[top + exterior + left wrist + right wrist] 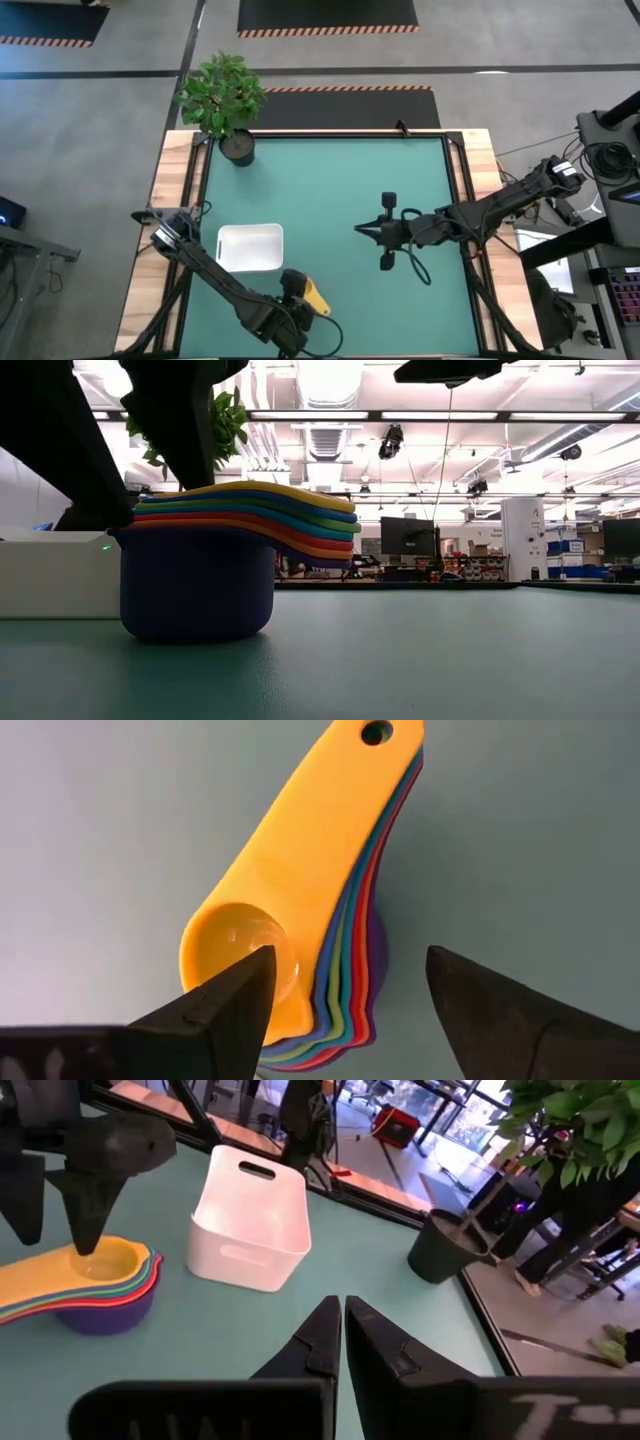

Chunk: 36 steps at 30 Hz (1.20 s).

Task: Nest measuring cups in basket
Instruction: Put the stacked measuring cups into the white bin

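Observation:
The measuring cups (pixel 200 585) stand nested in one stack on the table near its near edge, purple at the bottom and yellow (pixel 300 870) on top, with the handles fanned out to one side. The white basket (pixel 250 247) sits apart, toward the far-left of the stack (pixel 95 1280). My left gripper (pixel 345 965) hangs open over the stack, one finger over the yellow bowl and the other beyond the purple wall. My right gripper (pixel 360 231) is shut and waits above the table's middle-right. My left gripper comes at the stack from above, pointing down. One fingertip (pixel 88 1240) reaches into the yellow cup's bowl (pixel 235 935). The other finger (pixel 490 1005) stands outside the purple cup's wall with a gap. I cannot tell whether the inner fingertip touches the bowl.
A dark plant pot (pixel 237 148) with a leafy plant stands at the table's far-left corner. The green mat (pixel 340 190) lies between the basket and my right gripper. Beyond the far edge in the right wrist view, a person's legs (pixel 560 1230) show.

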Motion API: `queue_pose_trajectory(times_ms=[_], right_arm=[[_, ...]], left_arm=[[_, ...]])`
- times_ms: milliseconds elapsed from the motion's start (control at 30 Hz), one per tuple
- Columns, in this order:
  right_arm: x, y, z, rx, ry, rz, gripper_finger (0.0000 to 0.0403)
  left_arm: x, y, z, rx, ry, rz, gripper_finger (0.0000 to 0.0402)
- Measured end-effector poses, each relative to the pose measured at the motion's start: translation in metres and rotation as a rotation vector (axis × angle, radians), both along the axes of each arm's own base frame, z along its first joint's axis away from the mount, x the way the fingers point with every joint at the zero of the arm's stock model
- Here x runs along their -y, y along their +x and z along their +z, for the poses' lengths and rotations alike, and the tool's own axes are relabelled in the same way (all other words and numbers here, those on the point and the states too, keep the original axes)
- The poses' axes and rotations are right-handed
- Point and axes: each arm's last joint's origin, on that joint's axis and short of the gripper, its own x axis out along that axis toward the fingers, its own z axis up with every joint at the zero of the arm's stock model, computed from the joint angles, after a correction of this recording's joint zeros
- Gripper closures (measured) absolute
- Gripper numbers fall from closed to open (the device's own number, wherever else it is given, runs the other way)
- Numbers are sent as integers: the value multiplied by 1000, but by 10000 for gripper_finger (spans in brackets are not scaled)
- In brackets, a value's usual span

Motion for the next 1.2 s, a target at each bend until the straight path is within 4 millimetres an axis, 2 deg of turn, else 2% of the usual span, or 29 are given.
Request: queue_pose_trajectory(times_ms=[367,633,1200], right_arm=[[0,1,1,14,9,-1,394],[0,1,1,14,9,0,394],[0,1,1,14,10,-1,394]], left_arm=[[-4,-5,-24,33,-1,59,182],[-4,-5,-24,46,6,63,203],[-2,-5,-23,51,-18,78,334]])
